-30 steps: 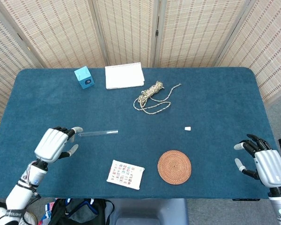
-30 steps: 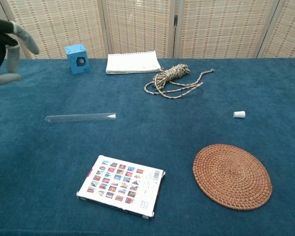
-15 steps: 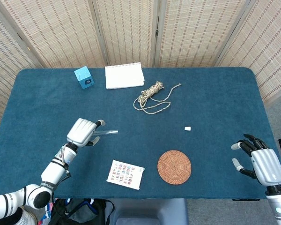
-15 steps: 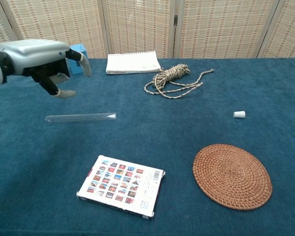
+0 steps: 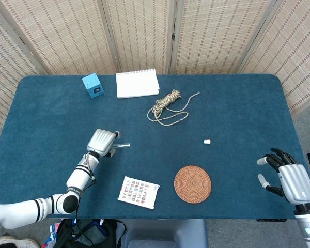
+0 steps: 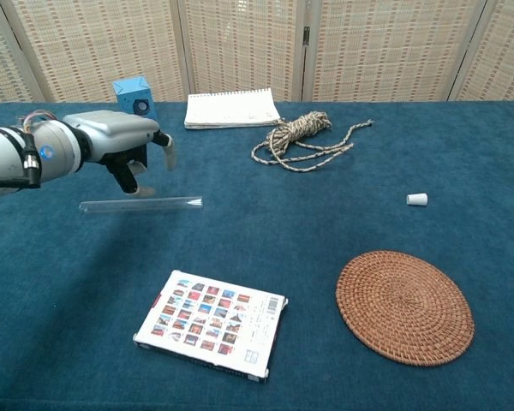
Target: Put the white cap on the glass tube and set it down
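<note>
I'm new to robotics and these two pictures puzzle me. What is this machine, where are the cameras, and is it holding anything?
It is a two-armed robot at a table, each arm ending in a robot hand. One picture looks down from its head, the other forward from its chest. The left robot hand hovers over a glass tube that lies flat; it holds nothing yet. The right robot hand waits open at the table's edge. Also on the table: a small white cap, a woven coaster, a coil of rope, a notepad, a blue cube and a flat printed box.

bright even light, soft shadows, both views sharp.
</note>
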{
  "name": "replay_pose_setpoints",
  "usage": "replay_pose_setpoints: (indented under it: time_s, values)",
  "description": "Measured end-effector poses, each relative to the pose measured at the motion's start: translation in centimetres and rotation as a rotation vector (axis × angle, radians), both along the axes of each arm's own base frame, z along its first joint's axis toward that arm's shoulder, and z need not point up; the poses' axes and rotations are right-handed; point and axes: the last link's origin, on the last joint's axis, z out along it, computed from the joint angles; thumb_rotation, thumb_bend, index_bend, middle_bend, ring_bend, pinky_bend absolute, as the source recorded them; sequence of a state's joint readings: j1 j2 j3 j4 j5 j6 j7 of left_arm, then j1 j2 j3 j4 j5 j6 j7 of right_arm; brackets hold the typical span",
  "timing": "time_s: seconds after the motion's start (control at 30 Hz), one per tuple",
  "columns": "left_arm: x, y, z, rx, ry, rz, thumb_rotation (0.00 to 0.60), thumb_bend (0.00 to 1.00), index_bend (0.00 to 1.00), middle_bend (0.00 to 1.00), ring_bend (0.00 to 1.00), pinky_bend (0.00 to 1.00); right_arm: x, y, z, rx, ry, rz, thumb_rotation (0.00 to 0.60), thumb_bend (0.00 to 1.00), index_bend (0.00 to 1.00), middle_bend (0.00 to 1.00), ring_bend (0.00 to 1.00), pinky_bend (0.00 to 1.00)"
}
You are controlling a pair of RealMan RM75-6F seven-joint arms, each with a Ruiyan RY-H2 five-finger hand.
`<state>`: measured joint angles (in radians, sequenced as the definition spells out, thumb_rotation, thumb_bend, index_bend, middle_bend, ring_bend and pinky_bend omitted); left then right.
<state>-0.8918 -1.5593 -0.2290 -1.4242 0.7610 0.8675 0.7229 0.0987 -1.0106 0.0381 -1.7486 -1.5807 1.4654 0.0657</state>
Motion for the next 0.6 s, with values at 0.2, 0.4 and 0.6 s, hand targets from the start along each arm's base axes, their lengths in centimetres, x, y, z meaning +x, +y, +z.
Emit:
replay_pose_setpoints:
  time_s: [0.2, 0.4, 0.6]
  values:
    - [-0.8, 0.5, -1.2, -0.015, 0.037, 0.053, 0.6, 0.31, 0.36, 0.91, 0.95, 1.0, -0.3, 0.0, 0.0, 0.0, -0.001, -0.009, 0.6, 0.33, 0.4, 0.37, 0.17, 0.22]
    - [-1.6, 1.0, -1.8, -0.016, 0.056, 0.1, 0.6, 0.31, 0.38, 0.91, 0.95, 1.0, -0.4, -0.1, -0.1, 0.004, -0.002, -0.011, 0.6, 0.33, 0.4, 0.37, 0.17, 0.22]
    - [-1.9, 1.3, -2.3, -0.015, 0.056, 0.123, 0.6, 0.31, 0.39, 0.91, 0.95, 1.0, -0.5, -0.1, -0.1, 0.003, 0.0, -0.018, 0.6, 0.33, 0.4, 0.37, 0.17, 0.22]
